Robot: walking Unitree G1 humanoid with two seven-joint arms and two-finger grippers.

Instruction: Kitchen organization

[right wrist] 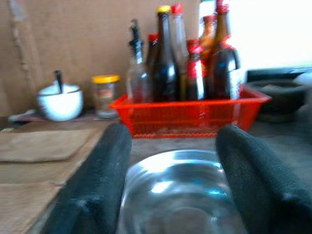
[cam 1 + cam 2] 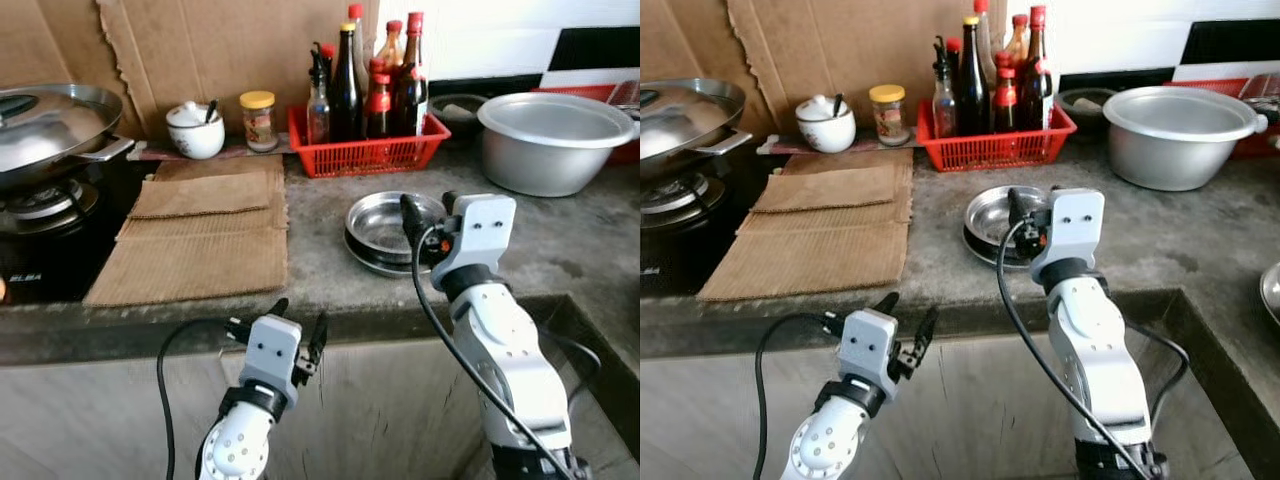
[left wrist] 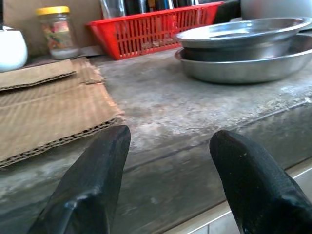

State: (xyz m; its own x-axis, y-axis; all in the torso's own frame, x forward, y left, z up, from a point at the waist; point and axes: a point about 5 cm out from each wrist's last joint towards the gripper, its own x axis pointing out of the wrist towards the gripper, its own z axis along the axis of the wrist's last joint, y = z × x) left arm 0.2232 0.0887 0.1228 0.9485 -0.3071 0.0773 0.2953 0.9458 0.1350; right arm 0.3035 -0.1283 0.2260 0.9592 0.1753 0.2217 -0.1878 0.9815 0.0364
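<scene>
Two stacked steel dishes [image 2: 372,228] sit on the grey stone counter [image 2: 320,270], in front of a red basket [image 2: 365,156] of sauce bottles [image 2: 347,85]. My right gripper [image 2: 426,212] hovers open at the near right rim of the dishes; in the right wrist view the top dish [image 1: 180,190] lies between its fingers [image 1: 97,185], which hold nothing. My left gripper [image 2: 300,325] is open and empty, about level with and just in front of the counter's front edge. The left wrist view looks along the countertop at the dishes [image 3: 243,53].
Flat cardboard sheets [image 2: 200,235] lie left of the dishes. A lidded wok [image 2: 45,120] sits on the stove at far left. A white pot with a spoon [image 2: 195,130] and a yellow-lidded jar [image 2: 259,120] stand at the back. A large aluminium basin [image 2: 555,140] is at back right.
</scene>
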